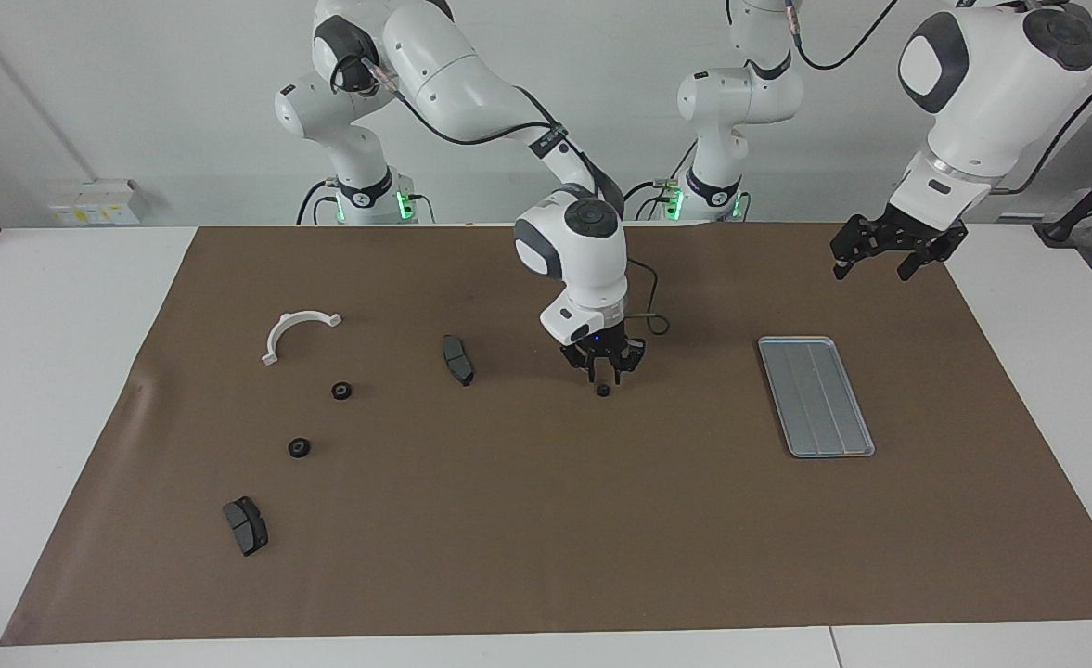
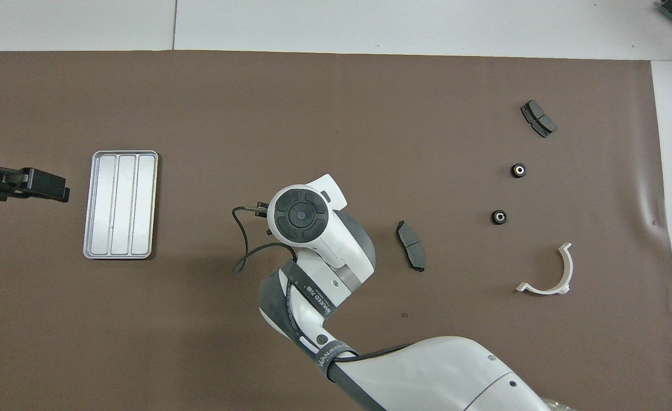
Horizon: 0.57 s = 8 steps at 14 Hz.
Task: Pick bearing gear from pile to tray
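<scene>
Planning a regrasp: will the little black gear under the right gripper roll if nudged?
The gear lies on the mat under the right gripper, apparently flat, so it probably slides rather than rolls. Tiny and round, it could slip from a pinch.

One camera sat high across the table and faced the two robots, taking in their bases and the whole brown mat [image 1: 546, 520]. The other looked steeply down from above the robots' own end. Both, set well back, shared the mat and the tray [image 1: 815, 396] [image 2: 120, 204], turned half a turn.
</scene>
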Motion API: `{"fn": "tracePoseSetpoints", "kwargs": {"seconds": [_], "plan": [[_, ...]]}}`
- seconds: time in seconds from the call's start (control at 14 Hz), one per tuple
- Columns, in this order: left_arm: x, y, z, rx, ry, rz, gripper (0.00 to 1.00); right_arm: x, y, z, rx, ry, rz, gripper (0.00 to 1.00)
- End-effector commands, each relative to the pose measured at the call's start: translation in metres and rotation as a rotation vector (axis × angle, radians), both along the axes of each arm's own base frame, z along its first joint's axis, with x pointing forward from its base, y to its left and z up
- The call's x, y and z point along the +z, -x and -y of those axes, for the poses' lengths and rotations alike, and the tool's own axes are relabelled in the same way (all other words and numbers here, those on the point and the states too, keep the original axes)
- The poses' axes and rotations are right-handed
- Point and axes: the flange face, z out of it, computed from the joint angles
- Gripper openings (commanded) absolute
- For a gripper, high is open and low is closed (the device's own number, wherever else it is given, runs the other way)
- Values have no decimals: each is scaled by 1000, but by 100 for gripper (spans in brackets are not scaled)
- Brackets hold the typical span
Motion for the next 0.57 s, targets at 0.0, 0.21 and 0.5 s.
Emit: {"fn": "tracePoseSetpoints", "kwargs": {"seconds": [0.0,0.21,0.5], "plan": [[-14,17,10,5,4,37,100,7,-2,8,-15,53,34,100],[-45,16,59,17,13,54,100,59,-26,58,-75,66,64,100],[-108,-5,140,143,25,83,100,115,-57,157,-25,115,64,100]]}}
